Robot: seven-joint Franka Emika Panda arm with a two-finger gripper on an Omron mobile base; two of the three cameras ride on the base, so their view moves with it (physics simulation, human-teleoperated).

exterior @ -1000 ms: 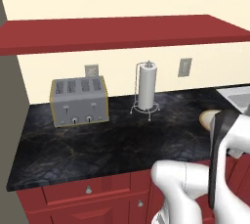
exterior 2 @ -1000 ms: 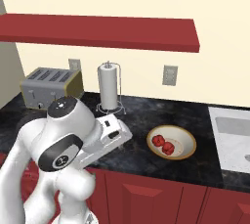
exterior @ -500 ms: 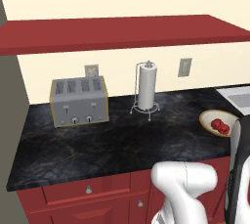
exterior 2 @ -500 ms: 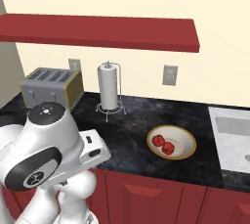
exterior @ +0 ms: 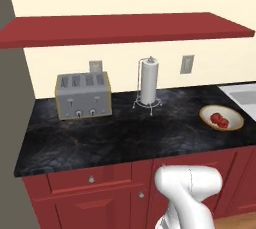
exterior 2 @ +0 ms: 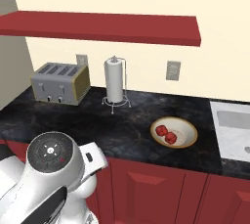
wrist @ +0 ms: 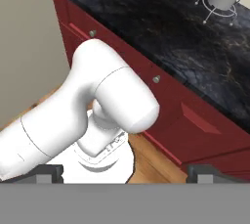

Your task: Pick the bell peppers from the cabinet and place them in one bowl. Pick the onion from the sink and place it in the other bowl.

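Two dark red bell peppers (exterior: pixel 220 120) (exterior 2: pixel 166 134) lie side by side in the pale tan bowl (exterior: pixel 206 115) (exterior 2: pixel 186 128) on the black counter. The long red cabinet (exterior: pixel 128 28) (exterior 2: pixel 97 27) hangs on the wall above. A corner of the pale sink (exterior: pixel 243 95) (exterior 2: pixel 234 125) shows at the right. My gripper (wrist: pixel 129 174) is open with nothing between its widely spread fingertips (wrist: pixel 46 173), and it looks down at the floor before the counter. The arm is folded low in front of the base cabinets. The onion and the other bowl are out of view.
A silver toaster (exterior: pixel 82 94) (exterior 2: pixel 61 82) stands at the counter's left. A paper towel holder (exterior: pixel 149 81) (exterior 2: pixel 114 81) stands mid-counter by the wall. Red base cabinets with knobs (wrist: pixel 156 78) run below the counter edge, over a wooden floor.
The arm has drawn back from above the tan bowl and folded down in front of the cabinets. The two peppers stay in the bowl. The gripper stays open.
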